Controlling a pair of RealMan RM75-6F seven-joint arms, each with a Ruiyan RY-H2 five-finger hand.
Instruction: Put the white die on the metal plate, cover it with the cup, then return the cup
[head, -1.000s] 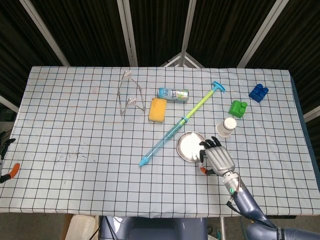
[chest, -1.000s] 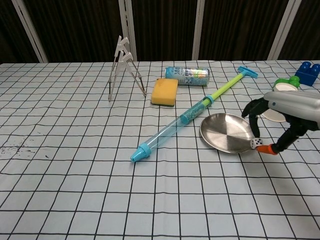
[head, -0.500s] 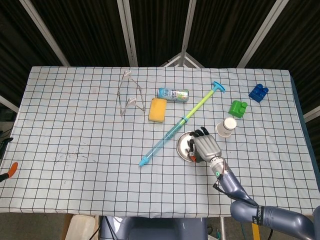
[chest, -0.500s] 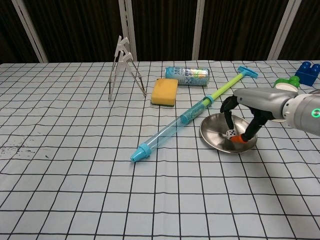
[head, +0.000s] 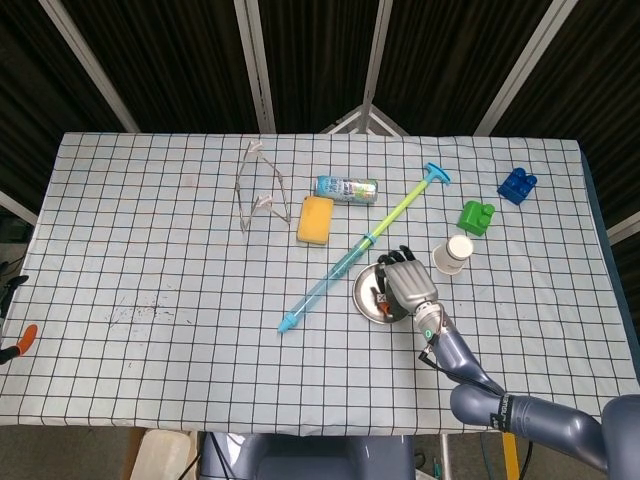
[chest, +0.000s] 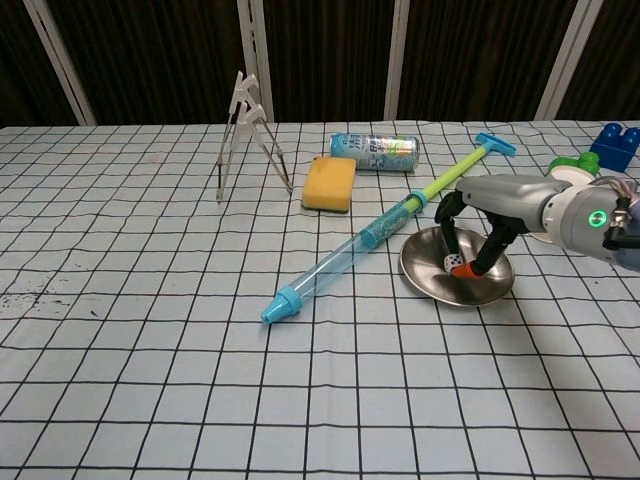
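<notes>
in the head view the right hand (head: 403, 287) sat just right of centre in the lower half of the frame, back up, over the metal plate (head: 366, 297), its dark fingers curled down into the dish; the white die could not be made out there, hidden under the hand. the cup (head: 453, 254) stood upright just to the upper right of the hand, apart from it. at the far left edge, low in the frame, a black and orange tip of the left hand (head: 14, 340) showed, too little to tell how it was set. in the chest view the right hand (chest: 478, 228) reached in from the right edge, fingers arched down over the metal plate (chest: 430, 281), and the white die (chest: 454, 262) was pinched between a dark fingertip and the orange-tipped thumb, low inside the plate. whether the die touched the metal could not be told. the cup (chest: 570, 173) peeked out behind the forearm at the right.
</notes>
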